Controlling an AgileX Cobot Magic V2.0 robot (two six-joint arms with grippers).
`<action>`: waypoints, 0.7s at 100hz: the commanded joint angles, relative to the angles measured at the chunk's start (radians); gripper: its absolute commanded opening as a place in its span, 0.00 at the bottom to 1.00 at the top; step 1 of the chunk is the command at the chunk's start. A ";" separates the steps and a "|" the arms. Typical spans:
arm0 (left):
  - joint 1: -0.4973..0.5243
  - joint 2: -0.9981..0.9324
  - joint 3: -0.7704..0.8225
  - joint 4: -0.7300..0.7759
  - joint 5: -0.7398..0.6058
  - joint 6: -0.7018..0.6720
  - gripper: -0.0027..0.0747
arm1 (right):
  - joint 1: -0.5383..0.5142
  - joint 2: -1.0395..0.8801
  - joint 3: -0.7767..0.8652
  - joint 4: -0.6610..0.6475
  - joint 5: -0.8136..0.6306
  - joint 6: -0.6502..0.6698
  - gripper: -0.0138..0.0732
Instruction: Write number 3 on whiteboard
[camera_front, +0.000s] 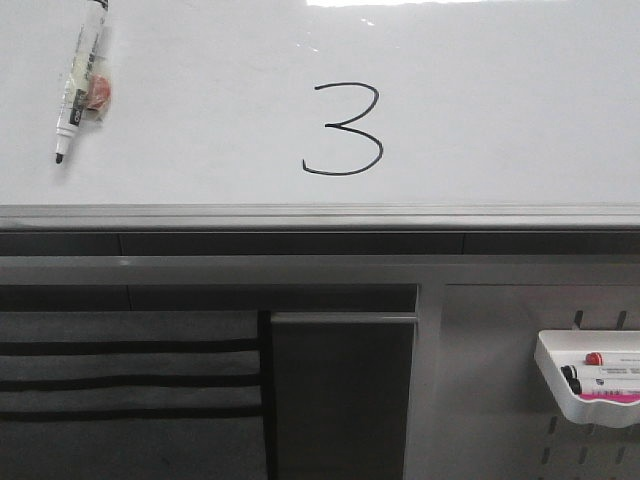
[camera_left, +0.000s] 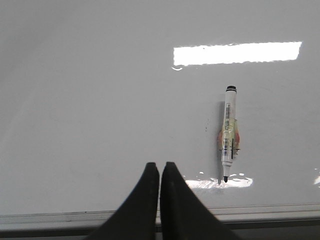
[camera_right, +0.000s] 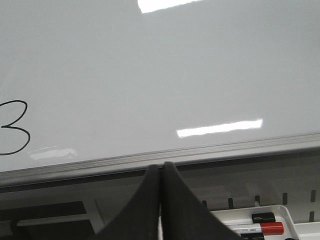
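Two pairs of matte black, tapering fingers are seen nearest the wrist cameras, each pair pressed together with no gap and nothing held: the left gripper (camera_left: 159, 167) and the right gripper (camera_right: 160, 167). Neither gripper is shown in the front view.

Just beyond the right gripper, a white plastic tray (camera_right: 280, 210) with rounded corners is hung on a grey perforated panel (camera_front: 500, 400), and capped markers (camera_right: 262, 228), one red, are laid in it. Dark slatted panels (camera_front: 130, 380) are seen only in the front view, below the board.

A ribbed grey metal rail (camera_front: 320, 215) is run along the near edge of the whiteboard (camera_front: 500, 100), whose surface is glossy, smooth and streaked with reflected light strips.

The number 3 (camera_front: 343, 130) is drawn in thin black line, flat on top and rounded below, around the board's middle in the front view. It is caught only partly at the edge of the right wrist view (camera_right: 14, 127), well apart from the right gripper, and is not shown in the left wrist view.

An uncapped white marker (camera_left: 228, 132), slim and cylindrical with a label, is lain flat on the board near the left gripper but apart from it, its black tip turned toward the rail.
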 joint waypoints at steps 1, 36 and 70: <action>0.000 -0.029 0.005 -0.007 -0.076 0.001 0.01 | -0.019 -0.015 0.025 -0.010 -0.069 -0.008 0.08; 0.000 -0.029 0.005 -0.007 -0.076 0.001 0.01 | -0.021 -0.015 0.025 -0.011 0.006 -0.008 0.08; 0.000 -0.029 0.005 -0.007 -0.076 0.001 0.01 | -0.021 -0.015 0.025 -0.011 0.008 -0.008 0.08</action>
